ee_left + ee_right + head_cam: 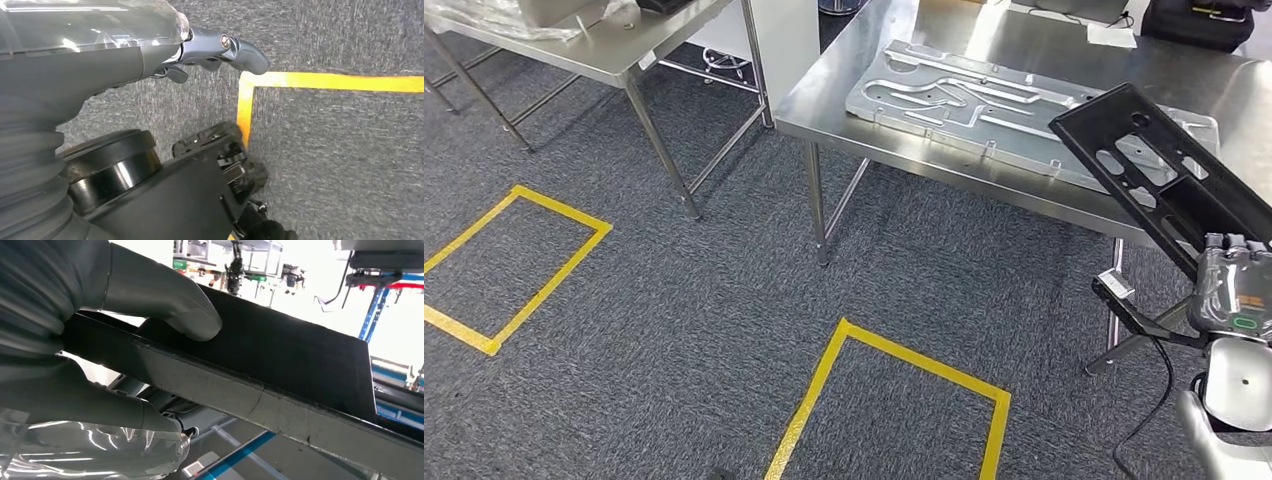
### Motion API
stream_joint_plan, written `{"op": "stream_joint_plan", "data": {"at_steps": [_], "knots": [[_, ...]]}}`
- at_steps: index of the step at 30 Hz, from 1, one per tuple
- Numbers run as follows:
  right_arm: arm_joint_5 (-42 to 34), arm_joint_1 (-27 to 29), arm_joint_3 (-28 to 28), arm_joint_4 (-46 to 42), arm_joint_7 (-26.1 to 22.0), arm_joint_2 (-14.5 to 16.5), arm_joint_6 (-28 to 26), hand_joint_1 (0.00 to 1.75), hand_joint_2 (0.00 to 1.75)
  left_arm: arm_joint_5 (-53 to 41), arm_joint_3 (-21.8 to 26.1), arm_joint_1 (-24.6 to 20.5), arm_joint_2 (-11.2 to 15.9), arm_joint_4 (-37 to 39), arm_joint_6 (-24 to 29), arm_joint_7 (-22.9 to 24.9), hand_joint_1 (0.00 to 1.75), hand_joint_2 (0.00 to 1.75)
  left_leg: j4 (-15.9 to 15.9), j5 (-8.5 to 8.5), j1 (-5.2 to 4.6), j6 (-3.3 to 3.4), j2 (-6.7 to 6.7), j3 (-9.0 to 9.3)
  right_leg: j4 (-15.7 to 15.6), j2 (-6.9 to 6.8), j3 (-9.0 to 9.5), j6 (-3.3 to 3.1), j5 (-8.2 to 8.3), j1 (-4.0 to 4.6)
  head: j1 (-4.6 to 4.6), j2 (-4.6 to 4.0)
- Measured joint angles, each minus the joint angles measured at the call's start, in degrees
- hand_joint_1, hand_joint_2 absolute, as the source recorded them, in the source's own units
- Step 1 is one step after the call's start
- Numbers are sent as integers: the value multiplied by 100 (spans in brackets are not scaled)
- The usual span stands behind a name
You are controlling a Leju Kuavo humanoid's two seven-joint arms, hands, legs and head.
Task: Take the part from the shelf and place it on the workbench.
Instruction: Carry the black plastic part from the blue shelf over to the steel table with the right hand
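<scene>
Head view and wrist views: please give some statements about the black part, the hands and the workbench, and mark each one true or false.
1. The right hand holds the black part. True.
2. The black part lies flat on the workbench. False: it is tilted in the air, over the bench's edge.
3. A silver plate lies on the workbench. True.
4. The left hand holds a tool. False: it holds nothing, above the carpet.
5. The floor tape is red. False: it is yellow.

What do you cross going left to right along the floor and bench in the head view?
Yellow tape square → second yellow tape square → silver plate on the workbench → black part held by the right hand.
</scene>
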Motion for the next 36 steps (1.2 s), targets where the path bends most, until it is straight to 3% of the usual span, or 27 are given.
{"op": "stream_joint_plan", "data": {"at_steps": [3, 15, 16, 18, 20, 22, 24, 26, 30, 31, 32, 34, 35, 36], "knots": [[0, 25, -20, -5, 43, 3, -3, 175, 175, -10, 39, -5, -14, 3, -1, -2, 0, 175, -44, 29, -13, -66, -9, 4, -2, -18, -4, 33, -7, -26, 0, 0], [0, 16, 25, 8, 204, -61, -40, 175, 175, -65, 170, -24, -54, 60, -221, -73, 0, 175, -35, 51, -30, -14, -28, -9, -55, -39, 12, 97, 33, -42, 1, 0], [0, 6, 47, 8, 232, -83, -26, 175, 175, -64, 181, -31, -56, 61, -237, -72, 0, 175, -34, 38, -42, 2, -25, -16, -84, -37, 17, 112, 34, -55, 1, 0], [0, -9, 101, 15, 287, -139, 3, 175, 175, -79, 199, -40, -62, 62, -270, -65, 0, 175, -142, 28, -49, 106, -20, 31, -30, -40, 20, 179, 157, -60, -1, 0], [0, -25, 156, 34, 339, -210, 18, 175, 175, -109, 205, -42, -73, 65, -292, -59, 0, 175, -348, 46, -22, 209, -10, 196, 99, -97, -9, 225, 226, -60, 2, 0], [0, -73, 216, 49, 412, -283, 36, 175, 175, -150, 207, -47, -81, 83, -303, -62, 0, 175, -456, 57, 8, 216, 11, 343, 430, -188, -198, 242, 2, -69, 6, 0], [0, -114, 289, 62, 499, -334, 95, 175, 175, -190, 208, -50, -86, 116, -314, -59, 0, 175, -466, 24, 32, 174, 42, 400, 1037, -243, -562, 311, -288, -106, 6, 0], [0, -117, 362, 84, 549, -356, 154, 175, 175, -206, 208, -40, -87, 147, -317, -40, 0, 175, -458, -28, 75, 102, 67, 454, 1318, -271, -778, 389, -318, -173, 4, 0], [0, -113, 401, 98, 559, -358, 173, 175, 175, -209, 208, -33, -87, 164, -317, -26, 0, 175, -449, -67, 114, 49, 78, 496, 1209, -287, -766, 427, -178, -218, 4, 0], [0, -112, 412, 101, 562, -359, 172, 175, 175, -209, 208, -33, -88, 174, -308, -21, 0, 175, -428, -102, 141, 8, 82, 522, 971, -306, -658, 464, -30, -252, 4, 0], [0, -106, 423, 109, 562, -358, 163, 175, 175, -209, 208, -31, -87, 187, -295, -19, 0, 175, -393, -163, 174, -59, 91, 550, 664, -332, -514, 541, 104, -286, 3, 0], [-1, -66, 456, 149, 509, -343, 154, 175, 175, -206, 220, -37, -83, 221, -248, -23, 0, 175, -313, -371, 222, -243, 119, 639, 103, -351, -237, 461, 194, -314, 23, 0], [-1, -44, 463, 165, 460, -332, 165, 175, 175, -202, 227, -44, -80, 229, -232, -22, 0, 175, -283, -444, 227, -313, 128, 673, 64, -339, -191, 360, 77, -296, 32, 0], [-1, -23, 467, 171, 400, -321, 184, 175, 175, -197, 233, -57, -80, 233, -221, -14, 0, 175, -208, -461, 231, -368, 130, 684, 99, -313, -160, 206, -40, -274, 38, 0]]}}
